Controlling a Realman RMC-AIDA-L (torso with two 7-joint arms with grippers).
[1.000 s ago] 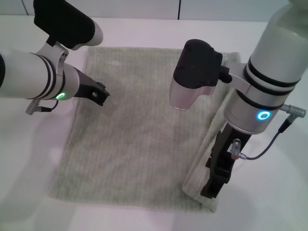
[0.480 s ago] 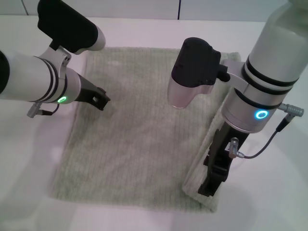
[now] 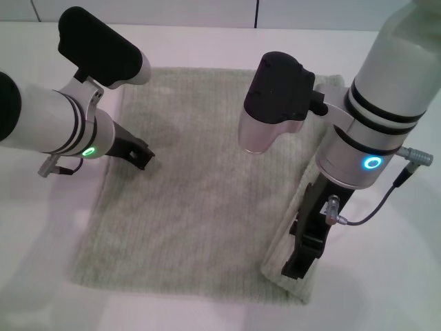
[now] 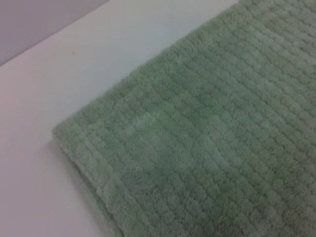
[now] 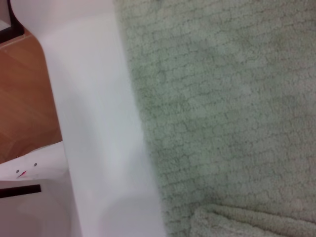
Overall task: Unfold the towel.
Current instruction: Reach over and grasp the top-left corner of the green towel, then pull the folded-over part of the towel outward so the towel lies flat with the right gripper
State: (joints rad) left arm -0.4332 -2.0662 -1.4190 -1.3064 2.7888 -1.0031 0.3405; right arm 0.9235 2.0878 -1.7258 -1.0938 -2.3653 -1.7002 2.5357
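One folded strip along the pale grey-green ribbed terry towel [image 3: 200,200] needs a firm pinch by the right gripper [image 3: 303,258], which is open while the left gripper is shut.

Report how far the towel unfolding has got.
Done: most of the towel lies spread flat on the table.
In hand: the right gripper sits at the near end of a strip folded over along the towel's right edge; it is open and does not hold the fold. The left gripper hovers over the towel's left edge.
Left: flattening that right-hand fold.
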